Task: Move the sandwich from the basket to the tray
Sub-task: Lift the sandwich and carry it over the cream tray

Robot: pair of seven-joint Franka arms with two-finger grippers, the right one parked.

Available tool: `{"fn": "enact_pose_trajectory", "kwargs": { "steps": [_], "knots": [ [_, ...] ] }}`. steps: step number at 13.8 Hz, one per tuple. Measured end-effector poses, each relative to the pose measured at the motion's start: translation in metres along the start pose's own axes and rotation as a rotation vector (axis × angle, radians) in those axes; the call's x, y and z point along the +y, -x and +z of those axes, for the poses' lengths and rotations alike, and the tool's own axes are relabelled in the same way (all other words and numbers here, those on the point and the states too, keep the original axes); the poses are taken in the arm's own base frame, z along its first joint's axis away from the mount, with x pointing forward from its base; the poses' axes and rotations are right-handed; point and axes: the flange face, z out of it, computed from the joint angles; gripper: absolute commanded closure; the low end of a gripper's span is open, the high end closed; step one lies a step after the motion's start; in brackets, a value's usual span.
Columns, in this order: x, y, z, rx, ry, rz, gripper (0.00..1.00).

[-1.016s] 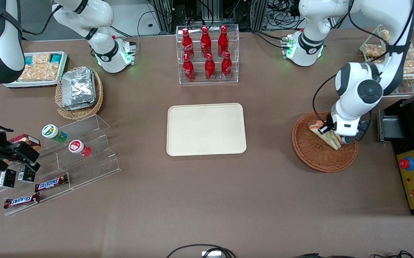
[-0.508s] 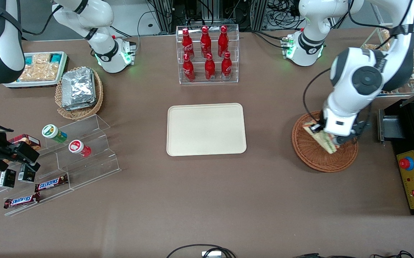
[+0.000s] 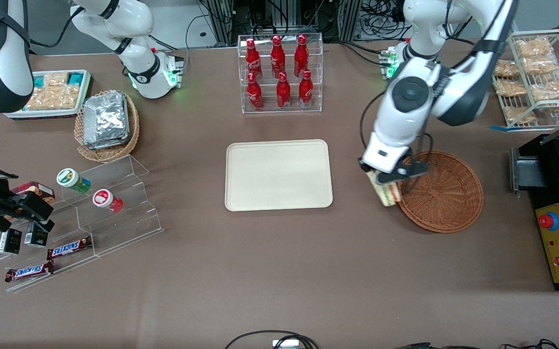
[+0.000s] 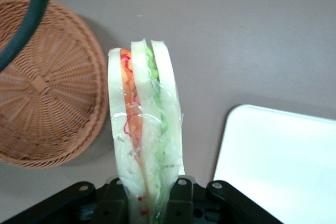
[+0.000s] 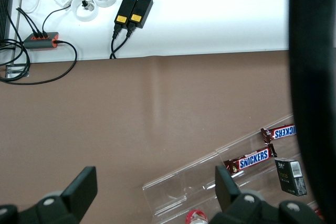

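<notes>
— What stands along the desk (image 3: pixel 279 281) edge farthest from the front camera?

— A clear bottle rack (image 3: pixel 281 104) with six red bottles (image 3: pixel 283 89) in two rows of three.

— And toward the parked arm's end?

— A white tray of snack packets (image 3: pixel 52 94), and just beside it a tan wicker basket (image 3: pixel 106 150) stacked with foil packs (image 3: pixel 106 118). Nearer the camera, a clear stepped stand (image 3: pixel 124 213) carries a green-lidded can (image 3: pixel 72 180) and a red-and-white can (image 3: pixel 106 199), both lying tilted. Two Snickers bars (image 3: pixel 69 247) and two small black boxes (image 3: pixel 9 241) sit on its lower steps.

— The working arm's end?

— A wire rack (image 3: pixel 536 77) with bagged snacks, and a yellow panel (image 3: pixel 558 242) with a red button.
</notes>
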Motion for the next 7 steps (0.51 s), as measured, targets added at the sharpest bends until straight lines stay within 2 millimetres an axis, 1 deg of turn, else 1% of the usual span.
{"fn": "enact_pose_trajectory", "kwargs": {
  "steps": [2,5,7],
  "knots": [
    [0.032,0.023,0.013,0.005,-0.012,0.095,1.0],
    [0.076,0.054,0.043,-0.007,0.001,0.212,1.0],
    [0.097,0.073,0.064,-0.032,0.013,0.262,1.0]
  ]
}}
